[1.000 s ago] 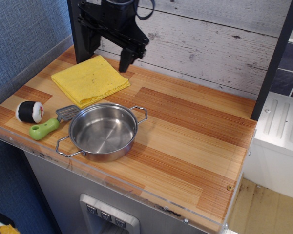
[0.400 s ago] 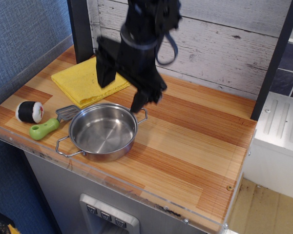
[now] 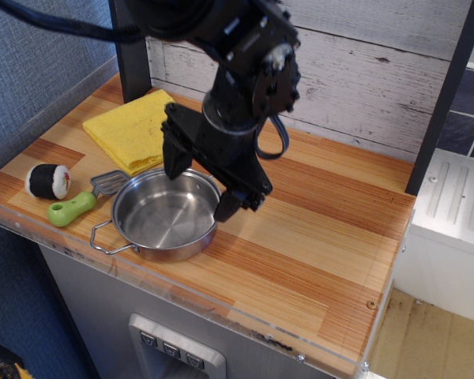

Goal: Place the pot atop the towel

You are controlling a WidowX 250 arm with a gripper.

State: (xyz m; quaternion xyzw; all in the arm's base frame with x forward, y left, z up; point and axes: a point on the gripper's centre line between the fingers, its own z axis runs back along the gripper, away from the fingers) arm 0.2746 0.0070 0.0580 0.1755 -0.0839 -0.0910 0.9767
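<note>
The shiny steel pot (image 3: 162, 221) sits on the wooden counter near the front left, its front wire handle pointing at the counter edge. The yellow towel (image 3: 130, 130) lies flat behind it, toward the back left, partly hidden by the arm. My black gripper (image 3: 197, 189) is open, low over the pot's far right rim. One finger (image 3: 172, 162) stands at the back rim and the other finger (image 3: 227, 207) at the right rim, where it hides the rear handle. It holds nothing.
A green-handled spatula (image 3: 80, 201) lies just left of the pot, its head touching the pot's side. A black-and-white sushi roll toy (image 3: 47, 180) lies further left. A wooden plank wall (image 3: 363, 71) backs the counter, with a dark post (image 3: 130, 47) at the back left.
The arm has come forward and down from the back wall, past the towel, to the pot's far right rim. The pot, towel and spatula have not moved.
</note>
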